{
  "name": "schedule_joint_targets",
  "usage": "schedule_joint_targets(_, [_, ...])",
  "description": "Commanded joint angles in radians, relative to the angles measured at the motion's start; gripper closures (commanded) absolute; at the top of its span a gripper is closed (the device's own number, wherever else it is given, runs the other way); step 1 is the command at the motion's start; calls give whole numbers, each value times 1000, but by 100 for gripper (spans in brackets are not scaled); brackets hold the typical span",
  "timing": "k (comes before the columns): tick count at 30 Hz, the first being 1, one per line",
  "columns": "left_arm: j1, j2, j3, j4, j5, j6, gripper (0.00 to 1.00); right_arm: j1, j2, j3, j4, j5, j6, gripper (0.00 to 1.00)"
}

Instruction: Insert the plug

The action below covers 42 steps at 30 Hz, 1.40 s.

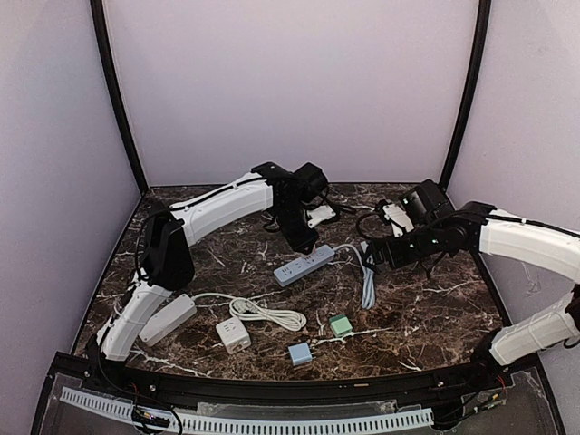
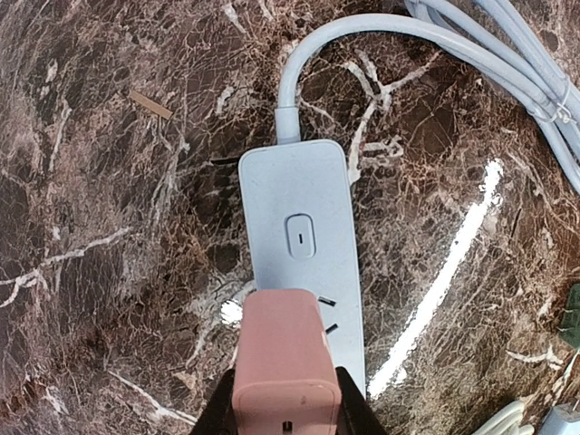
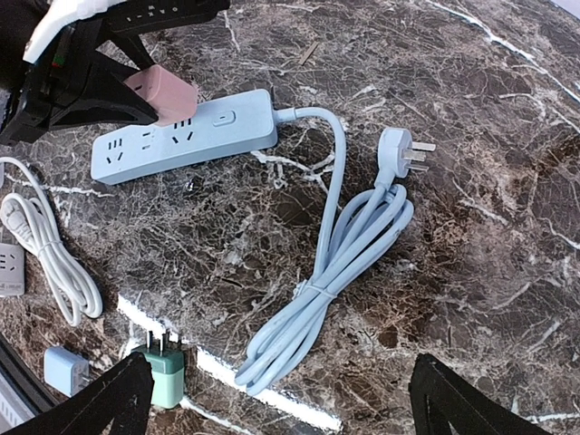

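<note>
The left claw point(image 2: 285, 415) is clamped on the pink plug point(image 2: 285, 349), one finger on each side, with the plug's body sticking out ahead of the fingertips. Right under the plug lies the blue power strip point(image 2: 304, 208); the plug is over the socket nearest the strip's switch point(image 2: 299, 236), which lies just beyond the claw. Whether the pins have entered cannot be told. The right claw point(image 3: 281, 399) stands with fingers wide apart above the strip's bundled cord point(image 3: 335, 263), gripping nothing.
</note>
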Motion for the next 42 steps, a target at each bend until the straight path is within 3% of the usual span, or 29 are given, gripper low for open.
schedule_joint_targets(1, [-11,3,23,-26,-4,13,99,-6,-12,-23,19,10,-14,1])
schedule_joint_targets(14, [-20,-21,2,-64,-83,34,99,-6,-23,-43,22,25,-26,1])
schedule_joint_targets(31, [-56,-37,-10,-82,-44,-21,99,-6,-2,-32,22,41,-54,1])
schedule_joint_targets(42, [-53,-65,-78,-79,-169,-18,99,-6,20,-21,27,46,-67,1])
